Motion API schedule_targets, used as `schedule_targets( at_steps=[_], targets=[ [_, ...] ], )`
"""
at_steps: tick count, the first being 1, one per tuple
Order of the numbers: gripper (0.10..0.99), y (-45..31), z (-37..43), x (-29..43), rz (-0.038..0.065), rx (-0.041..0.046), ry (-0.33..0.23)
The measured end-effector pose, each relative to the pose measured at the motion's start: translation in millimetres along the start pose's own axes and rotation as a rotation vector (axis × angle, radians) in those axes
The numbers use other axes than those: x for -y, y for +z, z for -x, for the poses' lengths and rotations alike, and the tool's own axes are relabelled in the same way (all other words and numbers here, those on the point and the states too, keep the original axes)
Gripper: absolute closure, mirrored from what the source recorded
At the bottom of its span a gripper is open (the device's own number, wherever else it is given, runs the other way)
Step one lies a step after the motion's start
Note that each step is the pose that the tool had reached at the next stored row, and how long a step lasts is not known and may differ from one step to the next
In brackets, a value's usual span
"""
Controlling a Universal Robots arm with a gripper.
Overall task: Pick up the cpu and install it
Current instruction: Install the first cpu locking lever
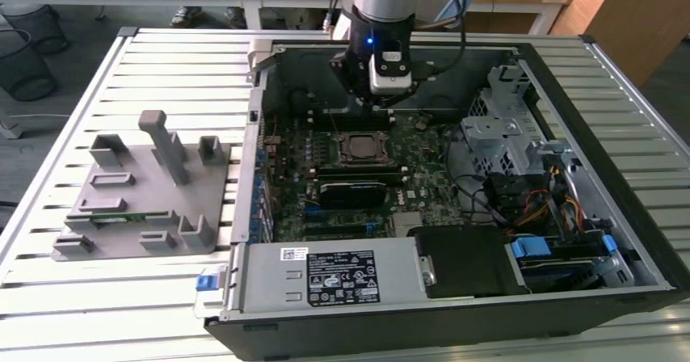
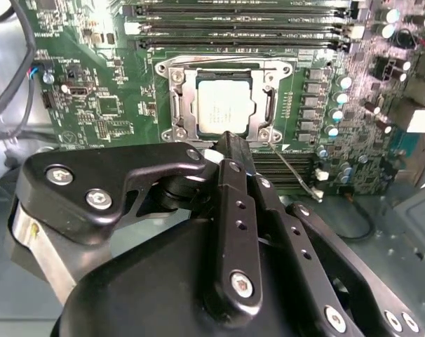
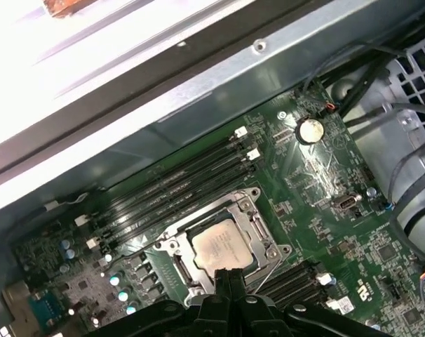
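The cpu (image 2: 225,105), a silvery-grey square chip, lies flat inside the metal-framed socket (image 2: 176,98) on the green motherboard. In the first wrist view the cpu (image 3: 221,244) sits in the same socket (image 3: 172,247), just past my fingertips. My gripper (image 2: 228,140) hovers above the socket's edge with its black fingers pressed together and nothing between them. The exterior view puts the gripper (image 1: 380,102) inside the open computer case, over the board a little beyond the socket (image 1: 356,148).
Dark memory slots (image 2: 233,21) run beside the socket, and a thin lever wire (image 2: 293,172) sticks out from it. The case holds a power supply (image 1: 334,273), a drive cage (image 1: 506,128) and coloured cables (image 1: 539,208). A grey holder block (image 1: 140,192) stands on the slatted table at the exterior view's left.
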State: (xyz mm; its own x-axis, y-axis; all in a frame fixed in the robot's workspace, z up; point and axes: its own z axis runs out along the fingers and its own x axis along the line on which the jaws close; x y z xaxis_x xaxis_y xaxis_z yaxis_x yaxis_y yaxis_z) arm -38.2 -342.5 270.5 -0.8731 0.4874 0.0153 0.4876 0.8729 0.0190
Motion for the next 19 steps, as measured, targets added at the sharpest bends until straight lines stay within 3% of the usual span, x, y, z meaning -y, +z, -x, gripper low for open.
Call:
schedule_targets(
  at_steps=[14, 19],
  targets=[
    [0.98, 0.0, -0.1, 0.2, -0.002, -0.002, -0.106],
    [0.98, 0.0, -0.2, 0.2, -0.003, -0.0034, -0.18]
  ],
)
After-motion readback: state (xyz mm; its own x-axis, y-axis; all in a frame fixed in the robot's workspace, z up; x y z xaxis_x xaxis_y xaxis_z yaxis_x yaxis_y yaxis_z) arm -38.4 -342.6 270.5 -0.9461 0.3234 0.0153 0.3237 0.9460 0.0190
